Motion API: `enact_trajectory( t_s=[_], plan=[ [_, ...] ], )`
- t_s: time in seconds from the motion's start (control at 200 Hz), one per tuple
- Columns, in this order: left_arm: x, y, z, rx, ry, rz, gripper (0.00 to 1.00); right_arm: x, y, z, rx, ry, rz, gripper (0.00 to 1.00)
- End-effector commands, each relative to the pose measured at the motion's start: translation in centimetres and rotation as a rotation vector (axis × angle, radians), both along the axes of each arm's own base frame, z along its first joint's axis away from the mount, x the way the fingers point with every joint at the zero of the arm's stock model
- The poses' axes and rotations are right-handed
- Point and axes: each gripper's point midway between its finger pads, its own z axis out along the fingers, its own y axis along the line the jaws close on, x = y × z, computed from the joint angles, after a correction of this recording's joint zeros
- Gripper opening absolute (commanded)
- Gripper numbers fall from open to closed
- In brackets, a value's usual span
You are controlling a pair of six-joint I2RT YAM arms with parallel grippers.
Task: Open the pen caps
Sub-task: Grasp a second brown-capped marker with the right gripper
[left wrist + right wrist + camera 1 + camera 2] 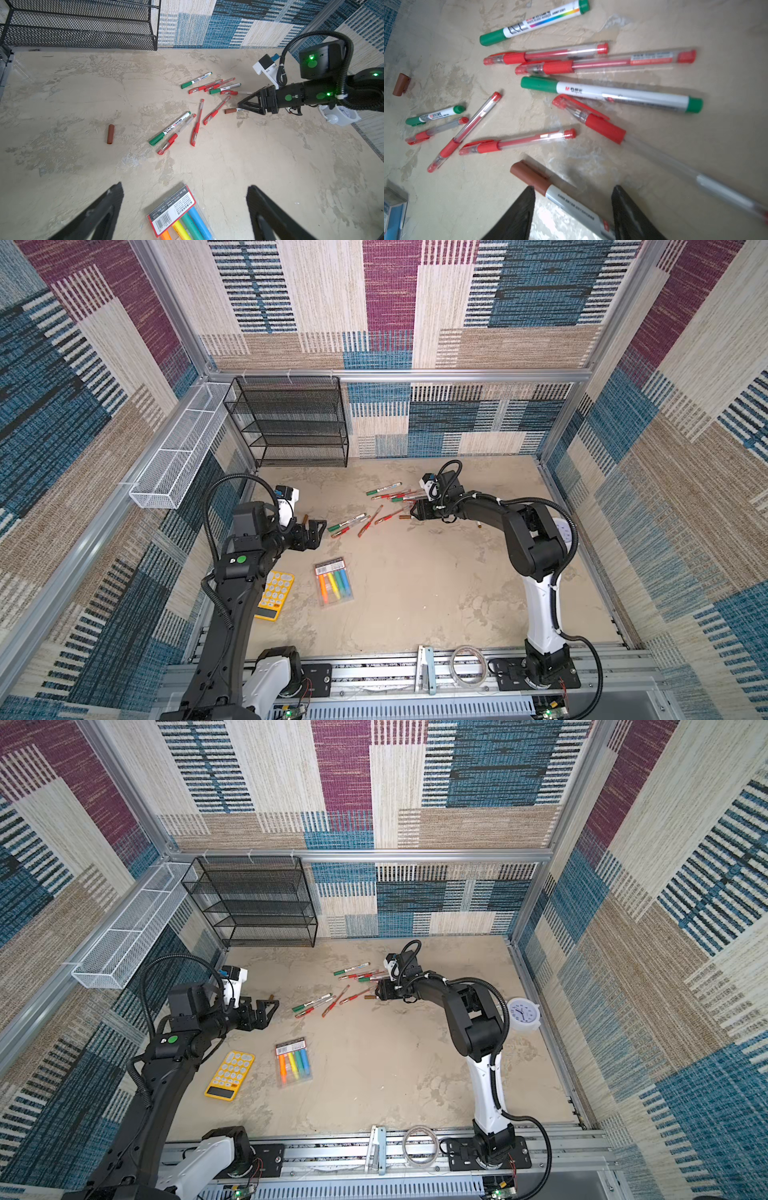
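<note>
My right fingers (527, 201), half open, straddle a white plastic marker (571, 204) without clamping. Its long axis points upper left, brown cap (529, 176) just past them. My left fingers (108, 207) gape empty, farther off.

**Left arm** (232, 614): The arm rises from its base at the near edge, bends at the elbow and runs its forearm roughly level toward the centre. The left gripper (316, 533) points toward the opposite arm and is carried higher than the other gripper. Its jaws are spread to full width. In the left wrist view the two black fingers (108, 205) stand far apart.

**Right arm** (540, 601): The white lower link stands almost upright. The black upper links fold forward and reach across toward the left arm. The right gripper (413, 512) is carried low, with the forearm near horizontal. Its jaws are partly spread. In the right wrist view a clear gap separates the fingertips (517, 214).
</note>
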Motion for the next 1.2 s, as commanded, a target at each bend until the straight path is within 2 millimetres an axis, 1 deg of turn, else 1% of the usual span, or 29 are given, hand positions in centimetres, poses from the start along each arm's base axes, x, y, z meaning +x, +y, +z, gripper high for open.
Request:
enact_trajectory(
  t_s=[0.0, 0.055, 0.145, 0.29, 0.336, 0.431, 0.496, 0.601, 0.676, 0.736, 0.841, 0.902, 1.022, 1.142, 1.197],
  plan=[
    [0.2, -0.2, 0.5, -0.020, -0.014, -0.003, 0.96, -1.9, -0.1, 0.7, 0.020, 0.011, 0.021, 0.62],
    [0.2, -0.3, 0.6, -0.026, -0.021, -0.008, 0.96, -3.0, -0.4, 0.8, 0.023, 0.014, 0.026, 0.62],
    [0.1, -0.4, 0.4, -0.026, -0.014, -0.011, 0.96, -5.1, -0.9, 0.3, 0.016, 0.041, 0.026, 0.61],
    [0.1, -0.4, 0.5, -0.028, -0.022, -0.011, 0.96, -8.7, -0.8, 0.0, 0.022, 0.069, 0.045, 0.60],
    [0.1, -0.4, 0.5, -0.029, -0.022, -0.015, 0.96, -9.5, -0.8, -0.2, 0.018, 0.079, 0.046, 0.59],
    [0.1, -0.3, 0.4, -0.023, -0.013, -0.007, 0.96, -10.7, -0.7, 0.4, 0.009, 0.081, 0.055, 0.57],
    [0.1, -0.3, 0.6, -0.024, -0.021, -0.006, 0.96, -10.7, -0.9, 1.3, -0.007, 0.066, 0.054, 0.56],
    [0.0, -0.5, 0.4, -0.030, -0.020, -0.016, 0.96, -9.5, -1.6, 2.4, -0.072, 0.030, 0.037, 0.53],
    [0.1, -0.3, 0.5, -0.025, -0.017, -0.008, 0.95, -8.9, -1.8, 2.7, -0.123, 0.020, 0.039, 0.51],
    [0.1, -0.3, 0.7, -0.025, -0.024, -0.007, 0.95, -8.5, -1.4, 3.0, -0.153, 0.008, 0.069, 0.50],
    [-0.1, -0.4, 0.6, -0.022, -0.024, -0.014, 0.95, -8.3, -0.9, 2.2, -0.214, 0.035, 0.135, 0.49],
    [0.0, -0.2, 0.6, -0.015, -0.018, -0.007, 0.95, -8.5, -0.7, 1.6, -0.265, 0.058, 0.176, 0.49],
    [0.1, -0.3, 0.6, -0.020, -0.024, -0.009, 0.95, -8.9, -0.2, 1.2, -0.320, 0.071, 0.254, 0.49],
    [0.2, -0.2, 0.3, -0.018, -0.010, -0.007, 0.95, -8.9, -0.7, 0.0, -0.381, 0.118, 0.276, 0.47],
    [0.3, -0.2, 0.5, -0.020, -0.014, -0.004, 0.95, -9.0, -0.6, -0.3, -0.401, 0.122, 0.293, 0.47]
  ],
)
